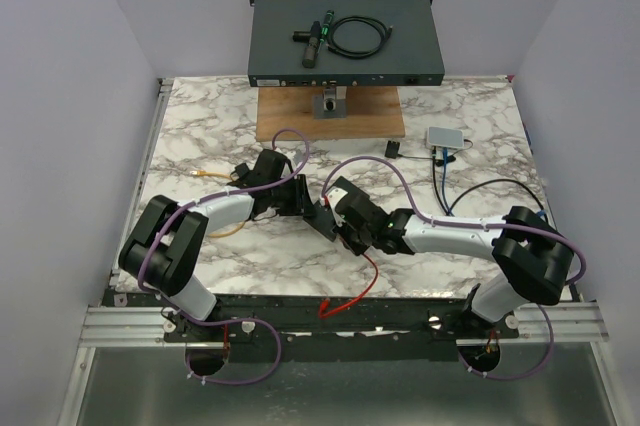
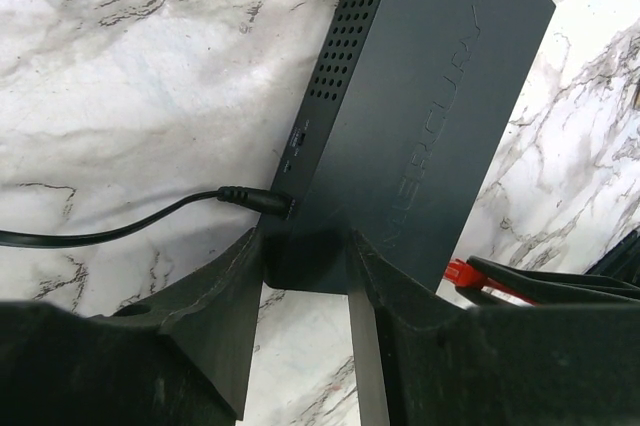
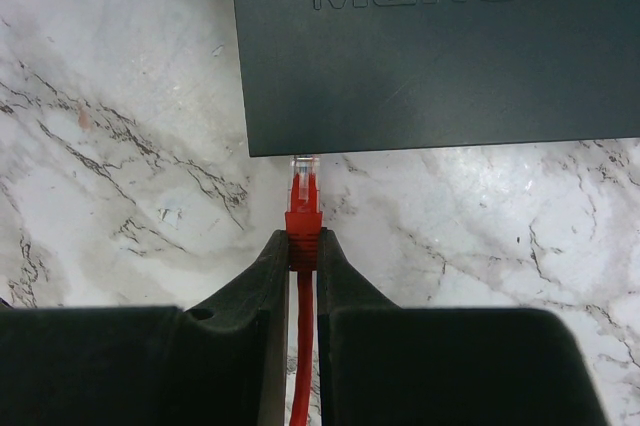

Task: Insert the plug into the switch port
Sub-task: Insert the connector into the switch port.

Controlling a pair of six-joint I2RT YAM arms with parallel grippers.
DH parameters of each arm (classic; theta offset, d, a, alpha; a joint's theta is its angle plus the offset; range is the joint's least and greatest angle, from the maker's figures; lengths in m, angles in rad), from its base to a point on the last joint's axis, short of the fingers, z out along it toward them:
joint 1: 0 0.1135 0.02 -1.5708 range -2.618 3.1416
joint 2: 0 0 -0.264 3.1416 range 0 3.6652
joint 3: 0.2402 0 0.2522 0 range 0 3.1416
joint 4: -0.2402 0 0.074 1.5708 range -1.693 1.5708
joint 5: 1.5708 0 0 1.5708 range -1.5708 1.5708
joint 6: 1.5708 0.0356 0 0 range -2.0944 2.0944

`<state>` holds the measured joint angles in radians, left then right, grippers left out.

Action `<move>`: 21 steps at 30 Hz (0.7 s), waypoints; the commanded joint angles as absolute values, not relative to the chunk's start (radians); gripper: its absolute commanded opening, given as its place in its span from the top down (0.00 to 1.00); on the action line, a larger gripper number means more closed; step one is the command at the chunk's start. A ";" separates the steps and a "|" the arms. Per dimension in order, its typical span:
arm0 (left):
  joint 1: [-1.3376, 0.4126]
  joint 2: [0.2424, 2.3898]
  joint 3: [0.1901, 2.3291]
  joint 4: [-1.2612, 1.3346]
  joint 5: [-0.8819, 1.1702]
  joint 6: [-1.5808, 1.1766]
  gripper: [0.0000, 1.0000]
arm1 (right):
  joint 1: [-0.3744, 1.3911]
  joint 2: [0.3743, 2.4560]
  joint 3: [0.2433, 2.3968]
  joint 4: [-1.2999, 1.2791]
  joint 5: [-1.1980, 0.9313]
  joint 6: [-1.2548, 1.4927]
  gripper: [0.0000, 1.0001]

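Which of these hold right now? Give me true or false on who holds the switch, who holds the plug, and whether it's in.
1. The right gripper is shut on the red plug. True.
2. A black cable is plugged into the side of the switch. True.
3. The left gripper is open and away from the switch. False: its fingers are part open at one end of the switch.
4. The red plug is fully seated in a port. False: in the right wrist view only its clear tip reaches the switch's edge, and the red body is outside.
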<state>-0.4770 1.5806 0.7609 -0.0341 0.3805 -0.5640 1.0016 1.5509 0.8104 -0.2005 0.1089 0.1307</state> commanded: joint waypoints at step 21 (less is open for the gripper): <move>-0.481 1.607 0.755 -0.005 0.461 -0.551 0.65 | 1.005 1.507 0.762 -0.029 0.100 0.179 0.99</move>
<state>-0.4770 1.5902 0.7609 -0.0238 0.4007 -0.5575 1.0016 1.5433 0.7986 -0.1768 0.0895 0.1574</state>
